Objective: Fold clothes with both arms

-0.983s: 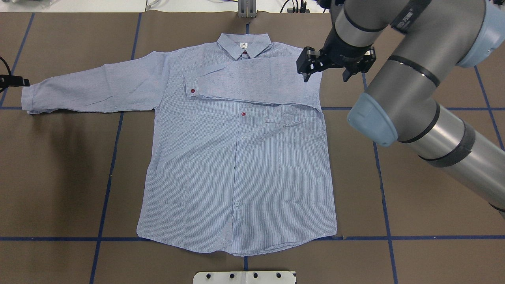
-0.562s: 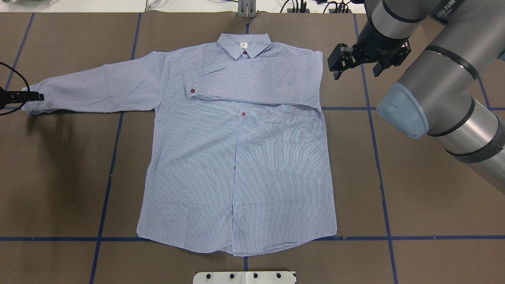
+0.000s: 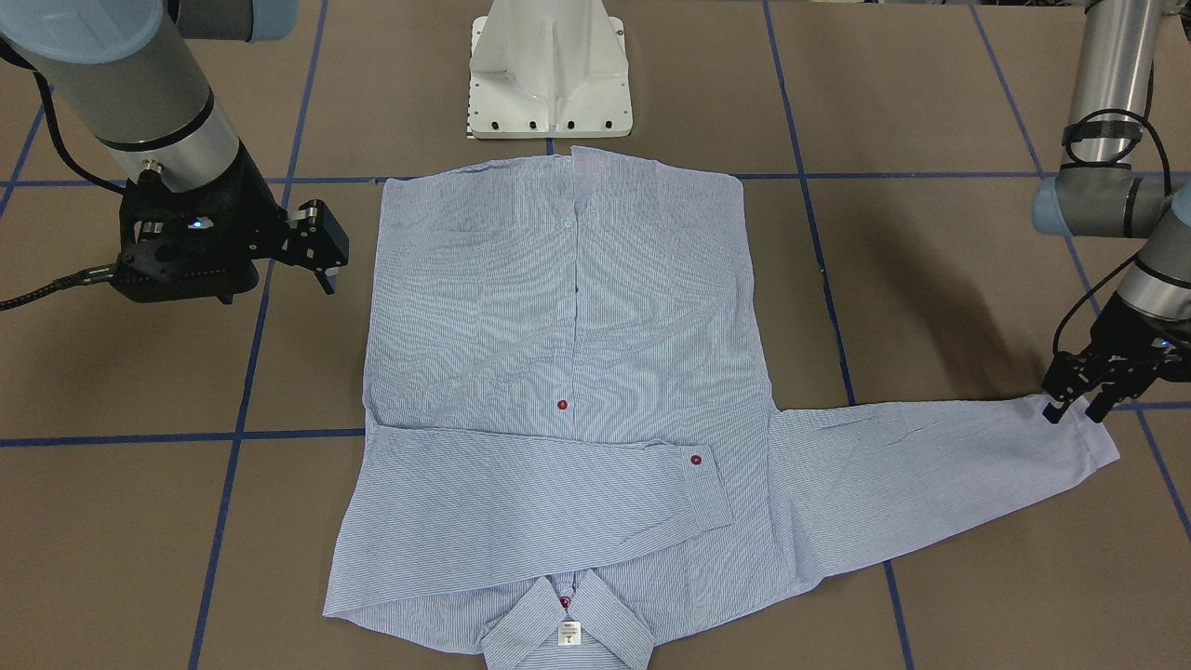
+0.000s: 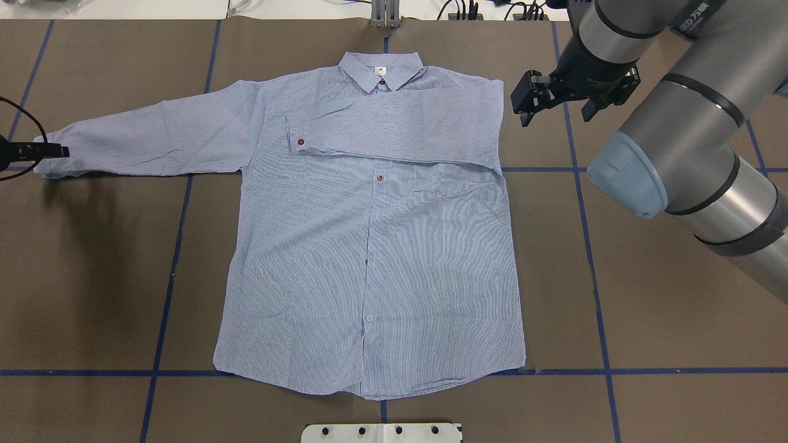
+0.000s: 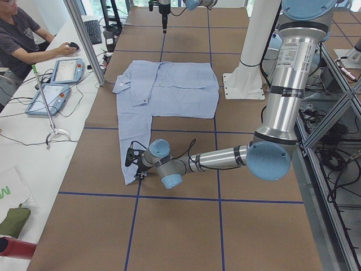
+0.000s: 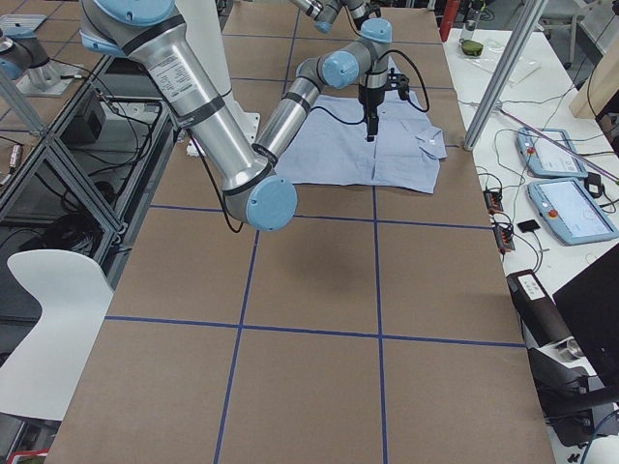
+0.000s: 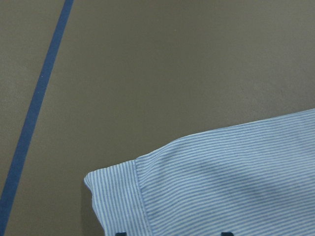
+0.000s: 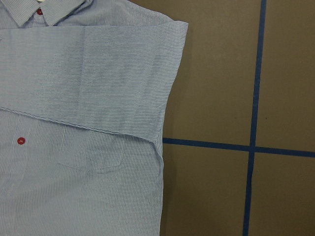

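Observation:
The light blue striped shirt (image 4: 369, 246) lies flat and face up on the brown table, collar (image 4: 381, 67) at the far side. One sleeve is folded across the chest (image 4: 400, 126), its cuff button (image 4: 300, 142) showing. The other sleeve (image 4: 154, 138) stretches out to the left. My left gripper (image 4: 38, 149) is open and low at that sleeve's cuff (image 3: 1093, 437); in the left wrist view its fingertips (image 7: 120, 232) stand apart over the striped cuff (image 7: 118, 191). My right gripper (image 4: 556, 109) hangs open above bare table, just right of the folded shoulder (image 8: 167, 59), holding nothing.
The white pedestal base (image 3: 549, 74) sits at the near edge by the shirt's hem. Blue tape lines (image 4: 591, 258) grid the table. Cables (image 4: 455, 9) lie along the far edge. A person (image 5: 22, 34) sits at a side table with tablets (image 5: 56, 84).
The right gripper has moved right, off the folded shoulder and over bare table. The left gripper has moved only slightly at the outstretched cuff. The shirt has not moved.

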`<move>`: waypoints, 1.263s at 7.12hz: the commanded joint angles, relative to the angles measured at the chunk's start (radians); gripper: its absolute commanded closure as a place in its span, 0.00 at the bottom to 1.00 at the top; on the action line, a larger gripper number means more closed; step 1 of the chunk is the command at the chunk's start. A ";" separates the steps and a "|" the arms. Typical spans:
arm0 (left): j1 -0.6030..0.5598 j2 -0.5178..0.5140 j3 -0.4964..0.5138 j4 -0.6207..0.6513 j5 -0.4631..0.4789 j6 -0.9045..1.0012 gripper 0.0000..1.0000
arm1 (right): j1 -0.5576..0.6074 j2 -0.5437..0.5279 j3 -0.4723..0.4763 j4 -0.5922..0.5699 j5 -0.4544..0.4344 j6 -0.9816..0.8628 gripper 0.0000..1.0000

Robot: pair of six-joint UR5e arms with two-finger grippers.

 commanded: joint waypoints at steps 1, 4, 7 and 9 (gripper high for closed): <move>-0.004 -0.002 -0.009 0.002 -0.006 0.001 0.29 | -0.009 0.000 -0.001 0.001 -0.003 0.001 0.00; -0.011 0.001 -0.011 0.005 0.000 0.001 0.29 | -0.022 -0.002 -0.004 0.004 -0.008 0.006 0.00; -0.024 0.012 -0.009 0.005 0.004 0.002 0.29 | -0.023 0.000 -0.006 0.004 -0.008 0.004 0.00; -0.024 0.012 -0.005 0.007 0.006 -0.002 0.30 | -0.023 0.000 -0.006 0.020 -0.008 0.001 0.00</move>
